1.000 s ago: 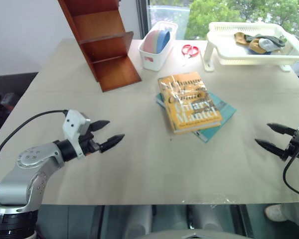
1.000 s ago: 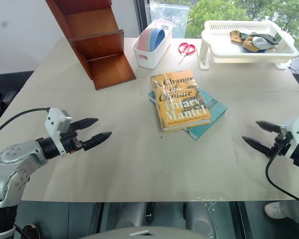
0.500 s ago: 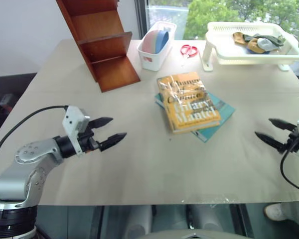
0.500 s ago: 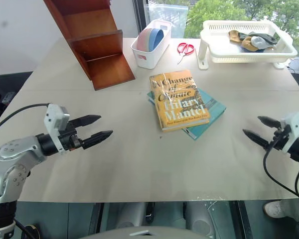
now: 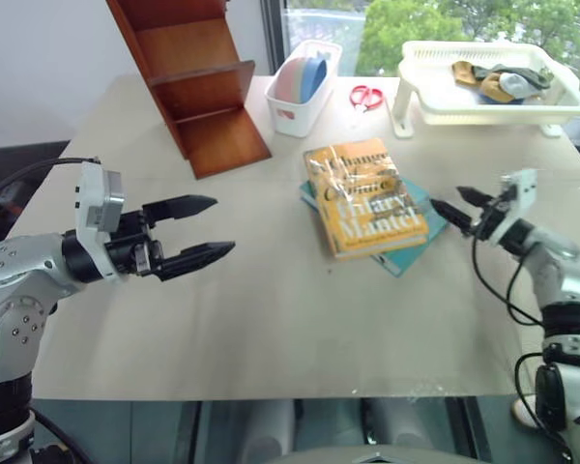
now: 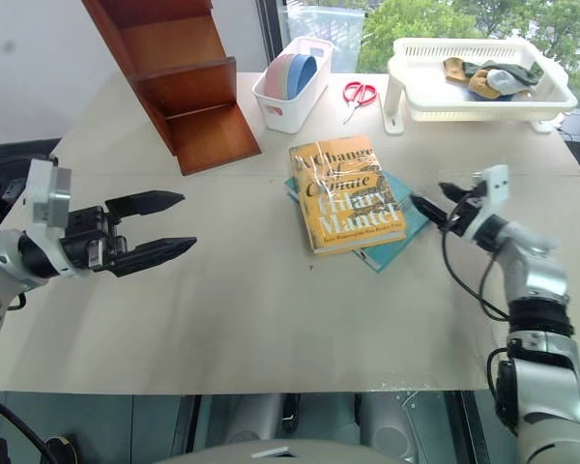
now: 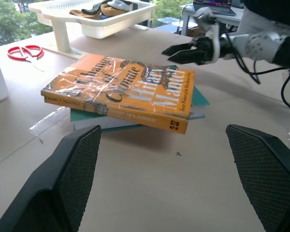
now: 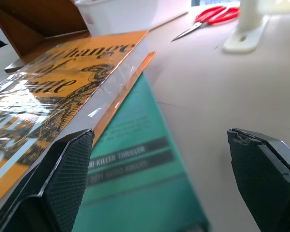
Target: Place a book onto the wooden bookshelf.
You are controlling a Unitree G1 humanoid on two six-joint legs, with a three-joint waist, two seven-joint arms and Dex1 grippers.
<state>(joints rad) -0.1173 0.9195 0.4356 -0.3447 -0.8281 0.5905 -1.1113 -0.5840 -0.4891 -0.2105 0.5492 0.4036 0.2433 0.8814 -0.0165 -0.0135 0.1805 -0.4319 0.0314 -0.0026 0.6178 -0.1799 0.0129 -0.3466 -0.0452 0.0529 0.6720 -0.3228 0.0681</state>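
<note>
Two books lie stacked mid-surface: we see the yellow-orange book (image 5: 365,197) atop a teal book (image 5: 420,224). Right gripper (image 5: 453,205), fingers apart, nears its edge; left gripper (image 5: 195,230) hovers spread. Wooden bookshelf (image 5: 186,79) stands behind.

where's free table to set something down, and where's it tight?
Free: the table near edge, between the left end effector and the stacked books; also the strip between the wooden bookshelf and the book. Crowded: far edge, where white bin, scissors and white tray line up, and beside the books where the right end effector sits.
</note>
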